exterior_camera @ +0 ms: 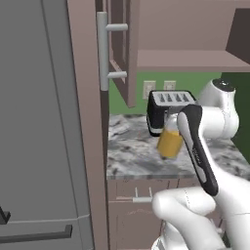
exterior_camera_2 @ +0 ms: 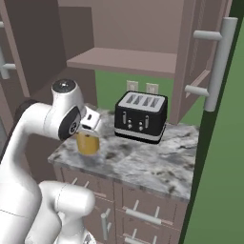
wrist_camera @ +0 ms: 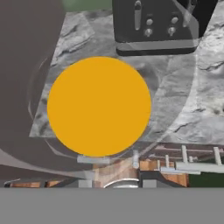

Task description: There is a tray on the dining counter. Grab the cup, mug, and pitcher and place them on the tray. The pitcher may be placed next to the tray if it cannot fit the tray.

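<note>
Pitcher point(exterior_camera: 170, 142) first: the yellow-orange cylinder hangs a little above the small marbled counter point(exterior_camera_2: 143, 159), just in front of the black toaster point(exterior_camera_2: 140, 116) and toward the counter's outer edge. My gripper point(exterior_camera_2: 89, 129) sits right over the pitcher's top, and its lower body shows below my hand in both base views. Looking down along my fingers, I see the pitcher as a plain orange disc with the toaster's front panel beyond it. My fingertips are hidden, so I cannot tell how wide they stand, but they have hold of the pitcher. Drawer fronts point(exterior_camera_2: 143, 217) with pale bar handles run below the counter under the toaster.
</note>
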You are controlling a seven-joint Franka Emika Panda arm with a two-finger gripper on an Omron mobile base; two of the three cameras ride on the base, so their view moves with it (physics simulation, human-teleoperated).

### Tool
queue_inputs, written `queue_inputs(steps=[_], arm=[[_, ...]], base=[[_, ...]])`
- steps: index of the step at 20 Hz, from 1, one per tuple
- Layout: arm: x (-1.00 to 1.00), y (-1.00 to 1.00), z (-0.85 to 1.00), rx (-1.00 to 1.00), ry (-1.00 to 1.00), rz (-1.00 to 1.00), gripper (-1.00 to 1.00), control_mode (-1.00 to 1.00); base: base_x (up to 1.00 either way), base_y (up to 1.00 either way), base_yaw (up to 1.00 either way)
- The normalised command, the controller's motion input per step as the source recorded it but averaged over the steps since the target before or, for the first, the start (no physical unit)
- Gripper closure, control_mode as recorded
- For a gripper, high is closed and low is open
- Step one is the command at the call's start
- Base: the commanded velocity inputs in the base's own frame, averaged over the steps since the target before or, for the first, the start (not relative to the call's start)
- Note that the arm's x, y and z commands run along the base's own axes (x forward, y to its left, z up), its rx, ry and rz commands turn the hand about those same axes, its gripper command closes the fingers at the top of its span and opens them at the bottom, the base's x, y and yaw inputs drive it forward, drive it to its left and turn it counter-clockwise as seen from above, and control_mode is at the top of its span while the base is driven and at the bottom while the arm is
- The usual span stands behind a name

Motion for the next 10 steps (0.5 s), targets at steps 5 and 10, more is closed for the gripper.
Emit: queue_inputs(steps=[5,10], arm=[[-0.66,-0.05,0.32,0.0,0.01,-0.1,1.0,-1.0],[-0.41,-0.01,0.08,-0.03,0.11,-0.11,1.0,-1.0]], base=[[0.0,0.0,0.0],[0.0,0.0,0.0]])
